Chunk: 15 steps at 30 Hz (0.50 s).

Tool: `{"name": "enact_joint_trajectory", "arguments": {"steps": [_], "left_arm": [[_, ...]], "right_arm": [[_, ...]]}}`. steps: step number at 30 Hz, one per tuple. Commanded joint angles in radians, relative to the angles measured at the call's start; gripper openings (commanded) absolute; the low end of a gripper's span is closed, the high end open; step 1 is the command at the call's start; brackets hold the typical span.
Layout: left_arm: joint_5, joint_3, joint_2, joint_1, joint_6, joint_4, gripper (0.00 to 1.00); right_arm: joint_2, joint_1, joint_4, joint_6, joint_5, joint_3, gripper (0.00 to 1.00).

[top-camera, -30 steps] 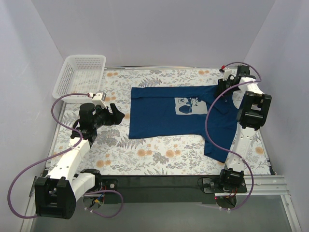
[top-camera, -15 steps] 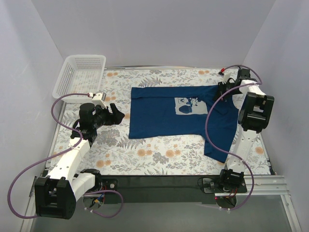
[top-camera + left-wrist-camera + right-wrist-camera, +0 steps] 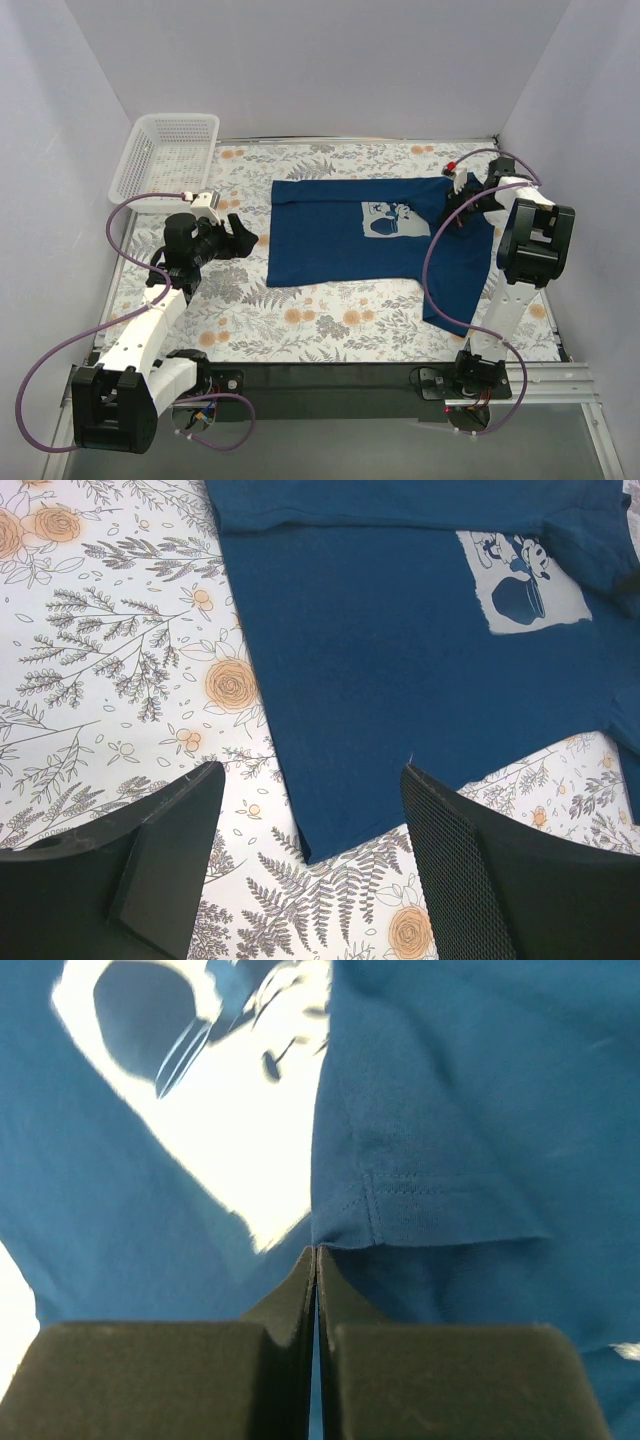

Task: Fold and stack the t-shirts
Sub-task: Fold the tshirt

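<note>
A navy t-shirt (image 3: 335, 240) lies flat on the floral table, its pale mouse print (image 3: 390, 218) facing up. Its right part hangs toward the front right. My right gripper (image 3: 450, 210) is shut on the t-shirt's sleeve hem over the shirt's right side. In the right wrist view the shut gripper (image 3: 316, 1250) pinches the hem of the t-shirt (image 3: 440, 1120) beside the print (image 3: 230, 1130). My left gripper (image 3: 245, 240) is open and empty, just left of the shirt. In the left wrist view the gripper (image 3: 310, 772) frames the corner of the t-shirt (image 3: 400, 650).
A white mesh basket (image 3: 165, 150) stands at the back left corner. The floral tablecloth (image 3: 330, 320) runs to the walls at the left, back and right. A black strip edges the table's front.
My right gripper has moved from the back right corner leftward and nearer, over the shirt's right side, with the sleeve hem in it. The left arm has not moved.
</note>
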Motion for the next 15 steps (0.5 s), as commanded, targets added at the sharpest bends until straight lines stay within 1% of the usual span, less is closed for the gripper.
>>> {"name": "enact_joint_trajectory", "arguments": {"steps": [1, 4, 7, 8, 10, 12, 15], "left_arm": [[0.004, 0.003, -0.013, 0.004, 0.012, -0.004, 0.66], [0.005, 0.003, -0.013, 0.004, 0.012, -0.004, 0.66], [0.002, 0.002, -0.010, 0.004, 0.013, -0.002, 0.66], [0.004, 0.002, -0.009, 0.004, 0.013, -0.004, 0.66], [0.005, 0.003, -0.010, 0.004, 0.013, -0.004, 0.66], [0.005, 0.002, -0.010, 0.005, 0.013, -0.005, 0.66], [0.007, 0.002, -0.010, 0.004, 0.013, -0.004, 0.66]], "right_arm": [[-0.071, 0.021, -0.071, -0.150, 0.001, -0.052, 0.01], [-0.114, 0.038, -0.077, -0.204, 0.004, -0.109, 0.01], [-0.160, 0.042, -0.080, -0.235, -0.002, -0.157, 0.06], [-0.172, 0.042, -0.080, -0.239, -0.005, -0.166, 0.09], [-0.206, 0.044, -0.082, -0.250, -0.006, -0.184, 0.29], [-0.246, 0.042, -0.097, -0.270, -0.019, -0.215, 0.39], [-0.295, 0.042, -0.120, -0.287, -0.039, -0.240, 0.42]]}}
